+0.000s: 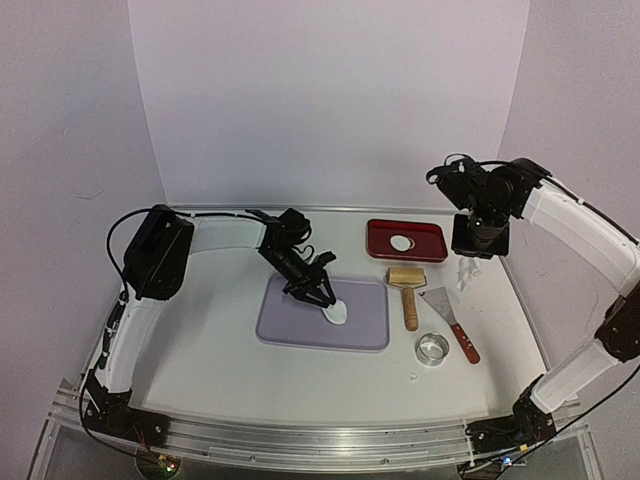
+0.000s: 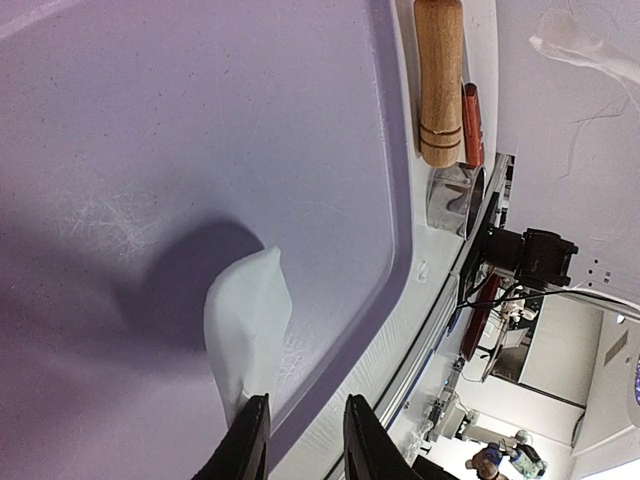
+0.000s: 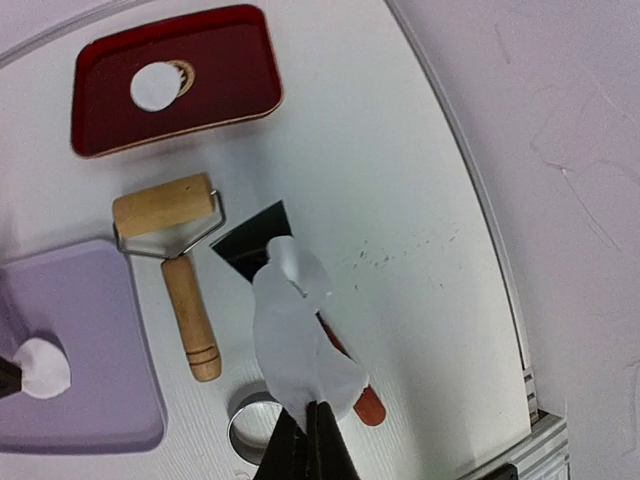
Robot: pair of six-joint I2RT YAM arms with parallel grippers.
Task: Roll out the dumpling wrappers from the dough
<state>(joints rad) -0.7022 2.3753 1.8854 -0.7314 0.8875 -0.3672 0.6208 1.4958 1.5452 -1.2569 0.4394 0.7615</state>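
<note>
A thin white piece of dough [image 1: 337, 312] lies on the purple mat [image 1: 300, 325], with one edge curled up. My left gripper [image 1: 318, 293] is low over the mat, jaws open. In the left wrist view the dough [image 2: 245, 320] touches the outer side of one finger [image 2: 247, 440], and nothing sits between the jaws of the gripper [image 2: 305, 440]. My right gripper [image 3: 312, 440] is shut on a ragged dough scrap [image 3: 295, 340] and holds it in the air above the scraper. One round dumpling wrapper [image 3: 155, 86] lies in the red tray [image 3: 230, 70].
A wooden roller [image 1: 407, 285], a red-handled scraper [image 1: 452, 322] and a metal ring cutter [image 1: 432, 348] lie right of the mat. The red tray [image 1: 430, 240] stands behind them. The table's right rim [image 3: 480, 210] runs close by.
</note>
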